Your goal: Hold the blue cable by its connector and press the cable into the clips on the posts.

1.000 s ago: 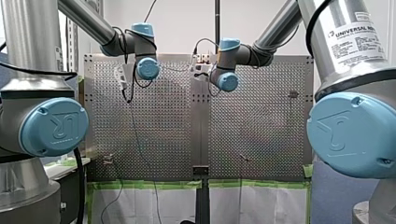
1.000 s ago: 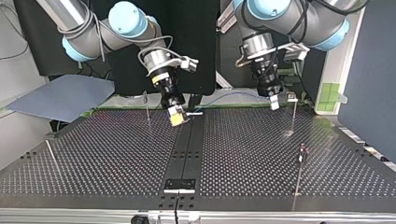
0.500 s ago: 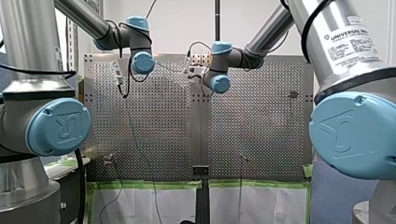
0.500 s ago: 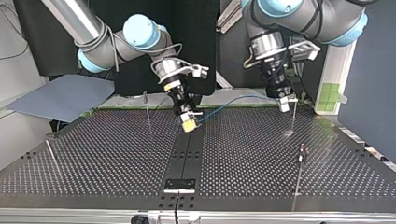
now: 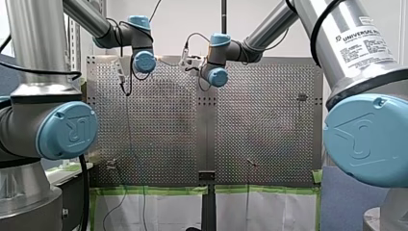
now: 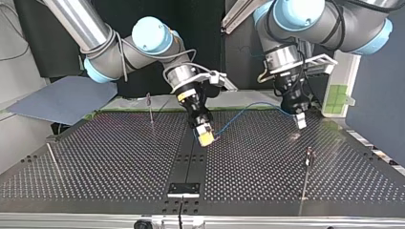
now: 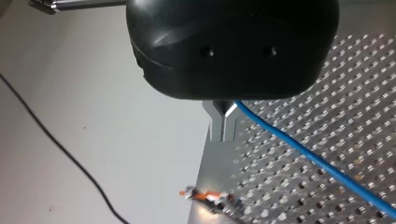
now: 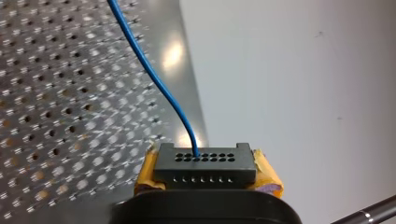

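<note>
Right wrist view: my right pincer [image 8: 205,171] is clamped on the black connector [image 8: 205,164], with a yellow pad [image 8: 148,173] on either side. The blue cable [image 8: 152,79] leaves the connector's row of holes and runs off over the desk [image 8: 56,116]. The top view does not resolve the connector. It gives only the yellow tip of my right pincer [image 6: 206,138], low over the desk [image 6: 95,162] and just right of the dark centre strip [image 6: 187,164].

Left wrist view: my left pincer [image 7: 224,122] has its metal fingers closed together. The blue cable [image 7: 308,156] comes out at their base and slants away over the perforations.

Only the top view shows the whole span. The blue cable [image 6: 241,112] bows from my right pincer across to my left pincer [image 6: 300,122], well right of the centre strip. One clip-topped post [image 6: 151,110] stands left of the strip by the far edge. Another post [image 6: 305,174] stands far right of the strip, nearer the camera. The cable touches neither.

Front view: only the arms' blue wrist joints show, and both pincers are hidden.

Against 1.0 s ago (top view):
- My right pincer was left of the strip near the far edge. It has crossed the strip and come toward the camera.
- My left pincer has moved further right of the strip and lower.
- The cable was a shallow line along the far edge and now bows more deeply.
</note>
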